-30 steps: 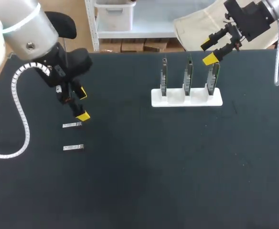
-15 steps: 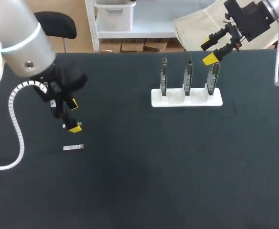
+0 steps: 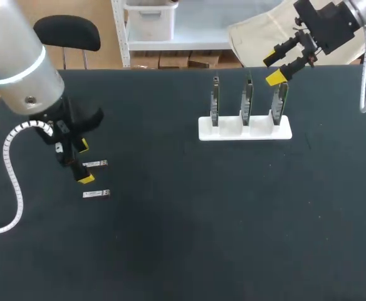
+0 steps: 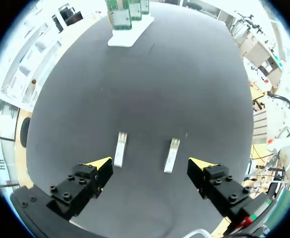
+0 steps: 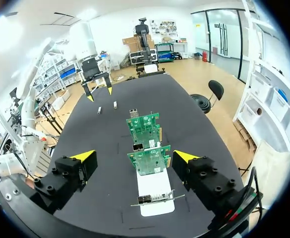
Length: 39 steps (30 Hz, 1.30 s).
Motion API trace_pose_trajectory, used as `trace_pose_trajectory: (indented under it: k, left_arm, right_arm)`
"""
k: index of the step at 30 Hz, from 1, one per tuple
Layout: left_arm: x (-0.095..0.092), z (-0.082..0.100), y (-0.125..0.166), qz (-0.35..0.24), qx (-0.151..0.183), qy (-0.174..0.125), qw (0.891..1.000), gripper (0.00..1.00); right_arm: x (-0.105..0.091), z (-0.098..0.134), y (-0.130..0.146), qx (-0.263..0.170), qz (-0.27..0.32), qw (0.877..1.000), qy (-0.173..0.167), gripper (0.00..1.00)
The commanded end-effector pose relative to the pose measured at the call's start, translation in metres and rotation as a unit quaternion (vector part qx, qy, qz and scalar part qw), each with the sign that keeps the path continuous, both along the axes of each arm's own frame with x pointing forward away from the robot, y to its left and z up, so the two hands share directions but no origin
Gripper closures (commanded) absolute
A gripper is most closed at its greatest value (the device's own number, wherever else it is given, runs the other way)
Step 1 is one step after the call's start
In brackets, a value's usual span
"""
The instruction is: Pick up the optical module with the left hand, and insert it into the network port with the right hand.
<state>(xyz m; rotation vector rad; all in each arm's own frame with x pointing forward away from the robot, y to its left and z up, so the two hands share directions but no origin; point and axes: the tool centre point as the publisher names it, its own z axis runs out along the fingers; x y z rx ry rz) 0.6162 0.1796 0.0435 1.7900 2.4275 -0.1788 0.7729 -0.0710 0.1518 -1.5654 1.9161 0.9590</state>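
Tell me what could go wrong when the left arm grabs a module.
The open left gripper hovers with the first optical module and second optical module side by side ahead, so closing may catch both or shove one away. The right gripper hangs close to the rightmost card, which it might bump.

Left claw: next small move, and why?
Likely ease the open left claw forward over one small silver optical module: it lies flat on the black table just ahead of the tips, not yet between them.
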Motion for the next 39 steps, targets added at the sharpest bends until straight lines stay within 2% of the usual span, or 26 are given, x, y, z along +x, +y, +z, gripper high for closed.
trace_pose_trajectory:
  k: [1,7,14,18,26,33,39]
  left_arm:
    - [0.01,-0.003,-0.008,0.001,0.028,0.006,1.0,0.0]
    - [0.018,-0.008,-0.006,0.0,0.034,0.013,0.999,0.0]
    - [0.019,-0.017,-0.007,-0.01,0.038,0.02,0.999,0.0]
    - [0.019,-0.02,-0.004,0.003,0.031,0.009,0.999,0.0]
    - [0.02,-0.024,-0.002,0.003,0.041,0.002,0.999,0.0]
    - [0.023,-0.033,-0.002,-0.004,0.038,0.01,0.999,0.0]
    - [0.031,-0.035,0.002,-0.015,0.049,0.008,0.999,0.0]
  right_arm:
    - [-0.003,0.0,0.0,0.0,-0.002,1.0,-0.003,0.0]
    - [-0.003,0.0,0.0,0.0,-0.002,1.0,-0.003,0.0]
    - [-0.003,0.0,0.0,0.0,-0.002,1.0,-0.003,0.0]
    - [-0.003,0.0,0.0,0.0,-0.002,1.0,-0.003,0.0]
    - [-0.003,0.0,0.0,0.0,-0.002,1.0,-0.003,0.0]
    - [-0.003,0.0,0.0,0.0,-0.002,1.0,-0.003,0.0]
    - [-0.003,0.0,0.0,0.0,-0.002,1.0,-0.003,0.0]
